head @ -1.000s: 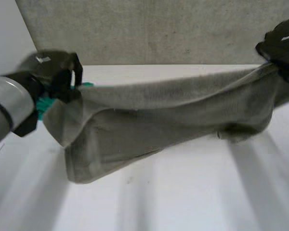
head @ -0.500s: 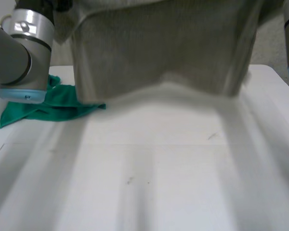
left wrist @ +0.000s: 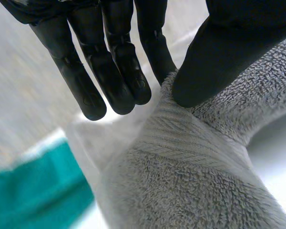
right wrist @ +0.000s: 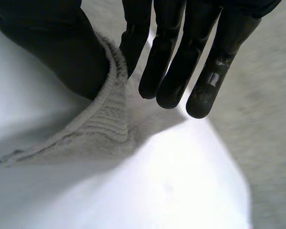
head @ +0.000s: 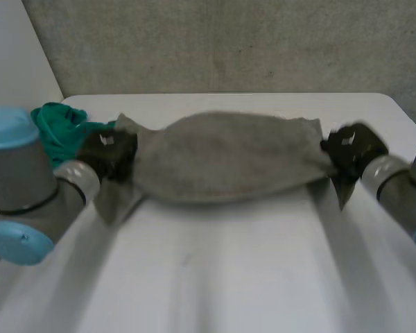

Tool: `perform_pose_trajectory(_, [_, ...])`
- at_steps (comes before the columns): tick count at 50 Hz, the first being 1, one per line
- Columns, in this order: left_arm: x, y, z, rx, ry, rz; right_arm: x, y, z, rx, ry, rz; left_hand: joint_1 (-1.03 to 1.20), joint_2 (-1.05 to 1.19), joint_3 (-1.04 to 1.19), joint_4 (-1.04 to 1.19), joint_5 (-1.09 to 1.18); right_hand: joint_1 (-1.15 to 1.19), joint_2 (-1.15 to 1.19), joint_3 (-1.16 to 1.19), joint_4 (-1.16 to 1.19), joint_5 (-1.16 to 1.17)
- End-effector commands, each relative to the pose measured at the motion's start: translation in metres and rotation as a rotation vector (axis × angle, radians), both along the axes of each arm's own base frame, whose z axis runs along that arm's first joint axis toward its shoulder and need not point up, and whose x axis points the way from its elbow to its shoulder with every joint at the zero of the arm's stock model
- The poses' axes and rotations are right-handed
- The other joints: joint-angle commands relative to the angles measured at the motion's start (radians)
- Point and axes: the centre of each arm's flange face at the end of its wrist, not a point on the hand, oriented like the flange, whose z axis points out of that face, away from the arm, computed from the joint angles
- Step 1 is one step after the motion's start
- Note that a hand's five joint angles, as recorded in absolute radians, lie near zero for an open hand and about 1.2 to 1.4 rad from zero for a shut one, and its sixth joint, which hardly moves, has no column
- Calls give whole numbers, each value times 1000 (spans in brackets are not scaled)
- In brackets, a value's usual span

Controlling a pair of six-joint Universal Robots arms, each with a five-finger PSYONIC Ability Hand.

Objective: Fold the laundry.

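The grey towel (head: 229,156) spans the middle of the frame over the white table (head: 229,277), stretched between the two hands. The left hand (head: 109,152) pinches the towel's left end between thumb and fingers, and the right hand (head: 350,149) pinches its right end the same way. A green cloth (head: 55,128) lies at upper left, just behind the left hand. Bare tabletop runs across the lower half of the frame.

A grey towel (head: 229,156) spans from left hand (head: 109,152) to right hand (head: 350,149). A green cloth (head: 55,128) lies bunched near the left hand.
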Motion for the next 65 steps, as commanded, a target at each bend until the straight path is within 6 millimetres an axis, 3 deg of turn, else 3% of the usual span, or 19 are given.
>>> perform_pose_trajectory(1, [3,12,-55,155,-190,-41,-1,16,-31,43,20,29,-121,-215,-208,-220,-180,416,230,218,210,237])
perform_pose_trajectory(4, [2,14,-54,151,-193,-44,-2,16,-32,48,7,23,-319,-413,-406,-418,-378,416,230,218,210,237])
perform_pose_trajectory(8, [5,17,-22,70,-165,-21,-2,18,-33,47,5,20,-439,-533,-526,-538,-498,416,230,218,210,237])
perform_pose_trajectory(14, [13,43,3,22,-124,-11,-4,20,-35,50,6,14,-449,-542,-535,-547,-507,416,230,218,210,237])
perform_pose_trajectory(19, [24,77,-2,79,-116,-3,-7,22,-39,65,9,8,-431,-525,-518,-530,-490,416,230,218,210,237])
perform_pose_trajectory(26, [34,97,-22,167,-131,17,-9,22,-41,71,9,3,-440,-533,-526,-538,-499,416,230,218,210,237])
perform_pose_trajectory(36, [47,66,-42,140,-121,104,-9,24,-42,73,9,6,-566,-660,-653,-665,-625,416,230,218,210,237])
perform_pose_trajectory(43, [51,57,-56,165,-136,124,-9,25,-42,65,7,10,-622,-715,-709,-721,-681,416,230,218,210,237])
perform_pose_trajectory(65, [53,34,-64,137,-133,149,-9,27,-44,65,8,13,-373,-466,-459,-471,-431,416,230,218,210,237])
